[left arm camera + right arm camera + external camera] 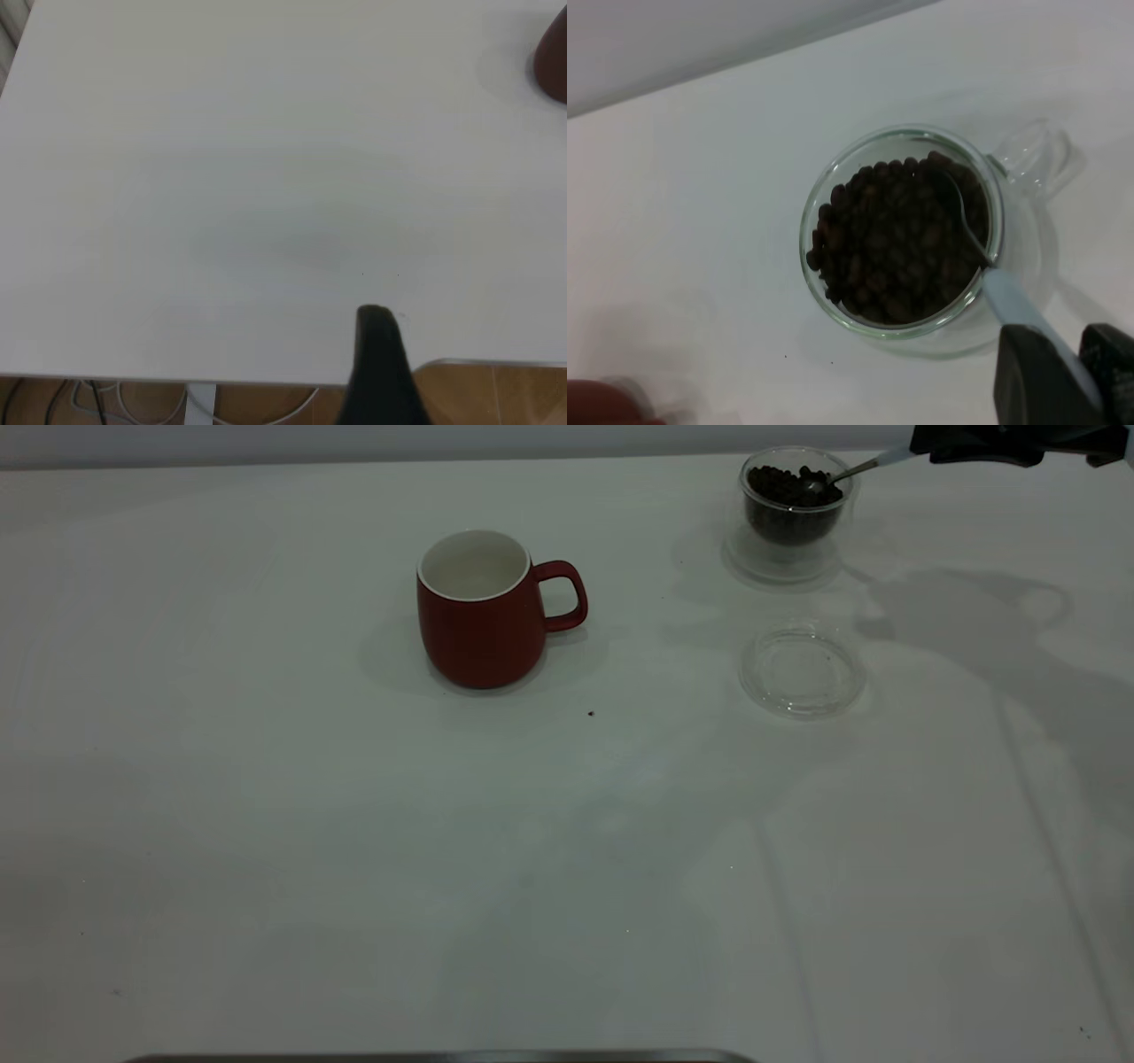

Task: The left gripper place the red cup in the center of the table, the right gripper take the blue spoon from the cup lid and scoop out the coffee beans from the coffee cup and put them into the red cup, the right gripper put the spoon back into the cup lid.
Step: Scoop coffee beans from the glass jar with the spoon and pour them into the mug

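The red cup stands upright near the middle of the table, handle toward the right edge, and the empty clear cup lid lies flat well to its right. At the far right corner the right gripper is clamped on the handle of the blue spoon, whose bowl is dipped into the coffee beans inside the glass coffee cup. The left gripper hangs over the table's edge, away from the cups, and its claw is open

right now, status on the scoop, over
Right end effector shut on blue spoon, bowl dipped in coffee beans. Red cup mid-table, empty. Left end effector idle, clear.
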You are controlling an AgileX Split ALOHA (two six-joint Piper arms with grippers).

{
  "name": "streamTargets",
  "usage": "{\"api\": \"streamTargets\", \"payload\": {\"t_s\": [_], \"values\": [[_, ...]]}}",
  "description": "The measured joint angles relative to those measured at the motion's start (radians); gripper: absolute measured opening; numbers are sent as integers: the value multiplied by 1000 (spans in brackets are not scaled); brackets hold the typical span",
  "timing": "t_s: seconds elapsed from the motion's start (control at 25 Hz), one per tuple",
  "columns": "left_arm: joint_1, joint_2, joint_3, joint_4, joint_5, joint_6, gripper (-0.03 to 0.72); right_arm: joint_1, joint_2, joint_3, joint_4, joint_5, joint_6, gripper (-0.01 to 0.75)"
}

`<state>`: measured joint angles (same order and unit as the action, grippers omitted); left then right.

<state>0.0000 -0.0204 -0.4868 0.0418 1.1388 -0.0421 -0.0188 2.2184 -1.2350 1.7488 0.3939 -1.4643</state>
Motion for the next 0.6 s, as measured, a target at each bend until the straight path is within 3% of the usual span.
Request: {"api": "streamTargets", "payload": {"t_s": [0.6], "values": [[0,0,0,0,0,0,586,-3,44,-1,-3,111,195,110]]}}
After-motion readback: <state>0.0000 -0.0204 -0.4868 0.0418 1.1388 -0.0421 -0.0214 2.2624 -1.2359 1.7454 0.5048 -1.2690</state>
